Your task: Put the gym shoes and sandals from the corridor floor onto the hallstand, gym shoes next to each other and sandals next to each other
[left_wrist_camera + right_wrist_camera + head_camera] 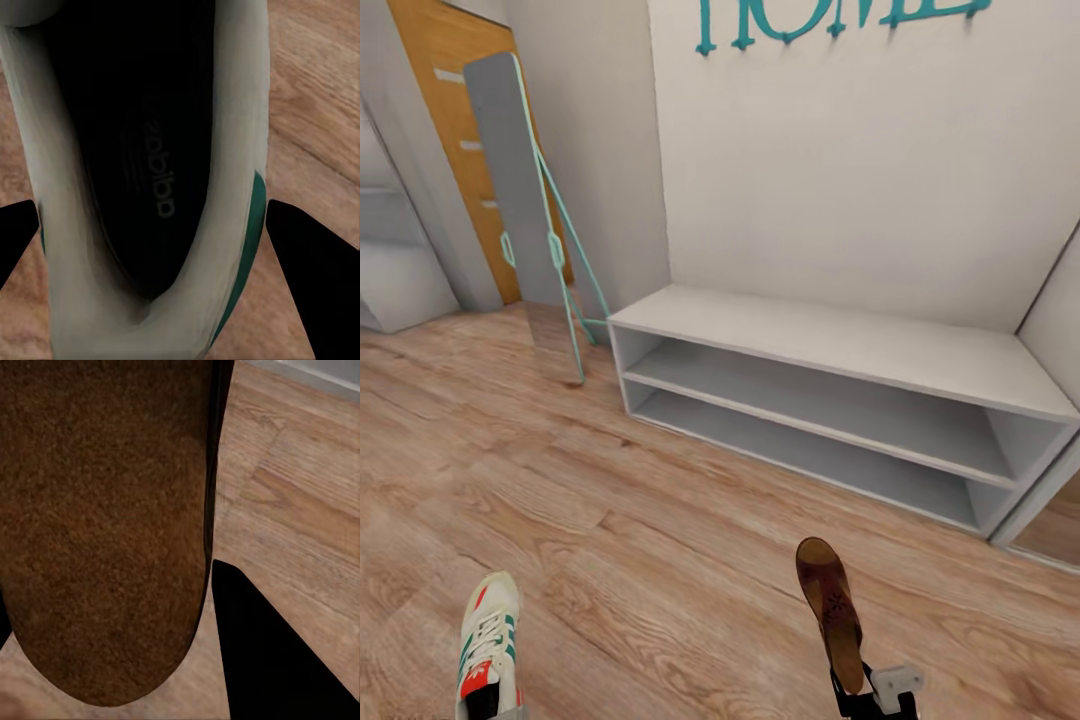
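Both arms reach forward low, their ends just entering the head view's bottom edge, each carrying a shoe toe-forward toward the hallstand (pixel 840 345). The left gripper (pixel 161 247) is closed on the heel end of a gym shoe (pixel 488 640): in the left wrist view its two dark fingers (pixel 311 262) bracket the shoe's cream sides, the teal-green heel patch lying beside one finger, and the camera looks straight down into the black insole, where the pale printed word "adidas" can be read. The right gripper (pixel 872 697) clamps the open back end of a dark brown sandal (pixel 830 610), which points ahead and slightly left, its perforated toe raised; in the right wrist view the suede-like brown footbed sits against one black finger (pixel 270 652). The wood-plank corridor floor (pixel 660 530) stretches between the shoes and the pale grey rack, whose bench top and two open shelf rows hold nothing. On the wall above it, teal letters read "HOME" (pixel 830 20), cropped at the top. A tall mirror (pixel 525 210) with a teal frame leans left of the rack, before a wooden door (pixel 445 110).
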`<state>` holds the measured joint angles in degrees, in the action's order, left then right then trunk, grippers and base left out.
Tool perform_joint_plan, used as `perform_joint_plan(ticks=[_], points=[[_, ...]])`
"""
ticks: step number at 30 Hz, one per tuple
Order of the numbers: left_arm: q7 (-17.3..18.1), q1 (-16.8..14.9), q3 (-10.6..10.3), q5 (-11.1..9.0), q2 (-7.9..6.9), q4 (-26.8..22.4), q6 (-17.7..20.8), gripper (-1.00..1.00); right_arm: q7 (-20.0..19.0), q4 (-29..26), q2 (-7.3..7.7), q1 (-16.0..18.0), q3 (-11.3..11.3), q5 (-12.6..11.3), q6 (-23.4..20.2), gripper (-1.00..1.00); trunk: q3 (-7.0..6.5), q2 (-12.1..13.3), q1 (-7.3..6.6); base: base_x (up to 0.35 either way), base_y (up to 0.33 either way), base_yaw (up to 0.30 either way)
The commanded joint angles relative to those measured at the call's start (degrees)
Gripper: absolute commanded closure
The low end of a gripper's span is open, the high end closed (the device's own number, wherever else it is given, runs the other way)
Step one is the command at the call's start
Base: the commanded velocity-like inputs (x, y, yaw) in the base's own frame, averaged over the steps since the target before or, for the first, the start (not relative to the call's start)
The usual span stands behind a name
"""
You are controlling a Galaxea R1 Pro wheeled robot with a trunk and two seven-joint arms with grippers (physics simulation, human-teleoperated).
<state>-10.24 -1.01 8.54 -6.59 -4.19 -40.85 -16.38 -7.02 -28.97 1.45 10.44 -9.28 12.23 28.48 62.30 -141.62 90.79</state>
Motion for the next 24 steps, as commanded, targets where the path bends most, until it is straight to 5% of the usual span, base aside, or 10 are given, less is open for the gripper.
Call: perform_joint_plan(ticks=[1,24], points=[[-0.3,0.0,-0.2,-0.4,-0.03,0.1,-0.2,1.00,-0.4,0.0,-0.05,0.0,-0.5,0.2,0.2,1.00,0.04,0.0,0.00,0.171,0.286,0.277],[-0.3,0.0,-0.2,-0.4,-0.03,0.1,-0.2,1.00,-0.4,0.0,-0.14,0.0,-0.5,0.2,0.2,1.00,0.04,0.0,0.00,0.220,0.252,0.277]])
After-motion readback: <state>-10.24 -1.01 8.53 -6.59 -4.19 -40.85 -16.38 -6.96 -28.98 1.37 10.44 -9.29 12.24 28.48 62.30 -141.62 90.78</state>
